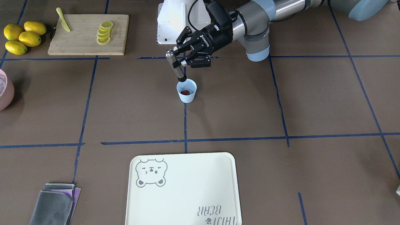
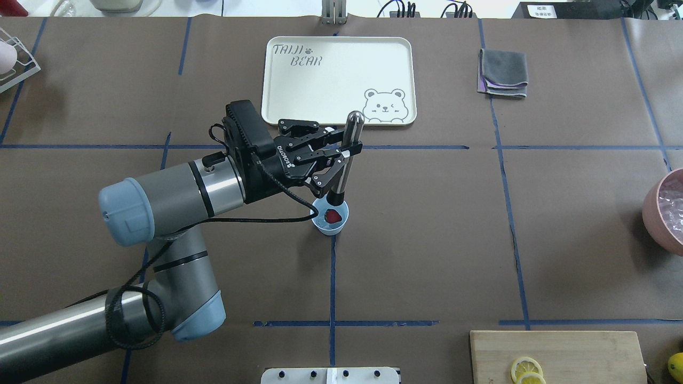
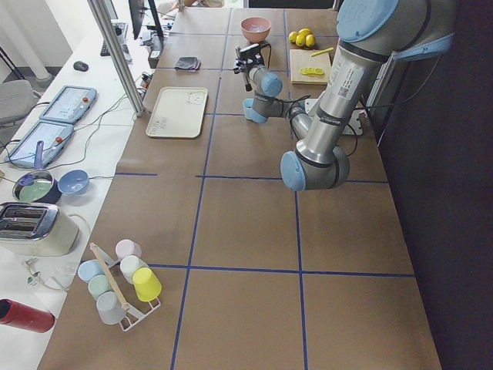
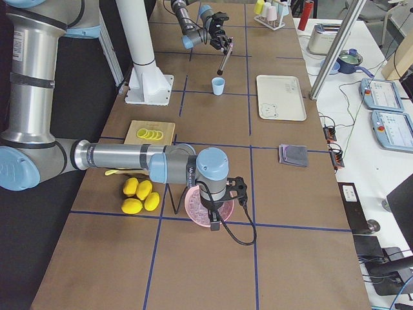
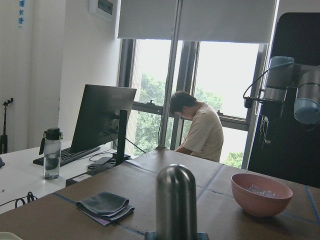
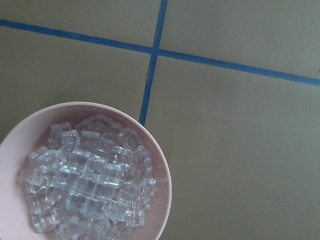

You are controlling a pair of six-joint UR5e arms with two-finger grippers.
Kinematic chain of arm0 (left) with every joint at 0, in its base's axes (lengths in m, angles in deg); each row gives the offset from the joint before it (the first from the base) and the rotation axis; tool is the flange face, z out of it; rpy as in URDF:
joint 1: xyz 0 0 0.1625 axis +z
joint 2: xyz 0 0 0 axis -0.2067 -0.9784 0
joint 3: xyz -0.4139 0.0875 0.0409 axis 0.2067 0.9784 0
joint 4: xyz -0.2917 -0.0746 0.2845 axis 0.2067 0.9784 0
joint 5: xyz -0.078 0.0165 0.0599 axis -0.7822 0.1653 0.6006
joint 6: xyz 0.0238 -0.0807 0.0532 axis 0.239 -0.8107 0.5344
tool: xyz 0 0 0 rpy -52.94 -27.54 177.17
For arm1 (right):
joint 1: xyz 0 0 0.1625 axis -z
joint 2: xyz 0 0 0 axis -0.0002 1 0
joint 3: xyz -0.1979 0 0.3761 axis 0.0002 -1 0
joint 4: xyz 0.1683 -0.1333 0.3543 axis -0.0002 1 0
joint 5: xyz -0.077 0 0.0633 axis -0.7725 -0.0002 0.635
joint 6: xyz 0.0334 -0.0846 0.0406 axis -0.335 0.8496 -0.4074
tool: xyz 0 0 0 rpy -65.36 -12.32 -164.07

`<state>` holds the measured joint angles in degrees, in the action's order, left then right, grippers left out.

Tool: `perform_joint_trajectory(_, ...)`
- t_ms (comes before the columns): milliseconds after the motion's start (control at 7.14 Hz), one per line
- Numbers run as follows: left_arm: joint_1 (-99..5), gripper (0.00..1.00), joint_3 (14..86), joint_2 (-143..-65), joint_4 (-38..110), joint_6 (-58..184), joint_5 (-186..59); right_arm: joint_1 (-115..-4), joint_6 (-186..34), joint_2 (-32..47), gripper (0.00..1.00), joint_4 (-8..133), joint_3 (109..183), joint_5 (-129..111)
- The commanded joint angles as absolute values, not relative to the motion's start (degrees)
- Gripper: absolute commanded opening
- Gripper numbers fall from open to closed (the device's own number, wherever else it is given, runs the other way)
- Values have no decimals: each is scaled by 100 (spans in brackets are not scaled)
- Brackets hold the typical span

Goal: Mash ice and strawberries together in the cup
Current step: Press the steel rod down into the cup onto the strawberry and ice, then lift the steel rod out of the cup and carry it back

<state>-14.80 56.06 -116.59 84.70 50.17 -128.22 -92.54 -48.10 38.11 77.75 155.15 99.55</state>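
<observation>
The left gripper [image 2: 341,156] is pinched on the shaft of a steel muddler [image 2: 353,128], whose long axis stands near upright, a little tilted, with the black tip pointing down. The cup [image 1: 187,97] sits on the tabletop right beneath that tip. In the side view the tip hangs just above the mouth, apparently not yet inside. One strawberry [image 1: 185,92] lies at the cup's bottom; I cannot make out any ice there. The move ahead looks like a swing of the muddler away from the cup, turning it nearly level, kept clear of the rim, since the light cup could tip. The right gripper [image 4: 216,219] is well apart over the pink bowl [image 6: 165,200] of ice cubes — its fingers are spread wide.
</observation>
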Motion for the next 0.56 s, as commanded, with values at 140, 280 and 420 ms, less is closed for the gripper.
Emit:
perform_joint_trajectory(140, -1488, 0, 7368, -11489, 4171, 4967, -12834, -9253, -4822, 3761, 99, 7775, 15556, 9975)
perform_joint_trajectory(280, -1522, 0, 7397, -11446, 3480, 5002, -12860, -9253, -4822, 3752, 99, 7775, 15556, 9984)
perform_joint_trajectory(420, -1740, 0, 7389, -11375, 2951, 4994, -13104, -9245, -4822, 3752, 99, 7775, 15565, 9984)
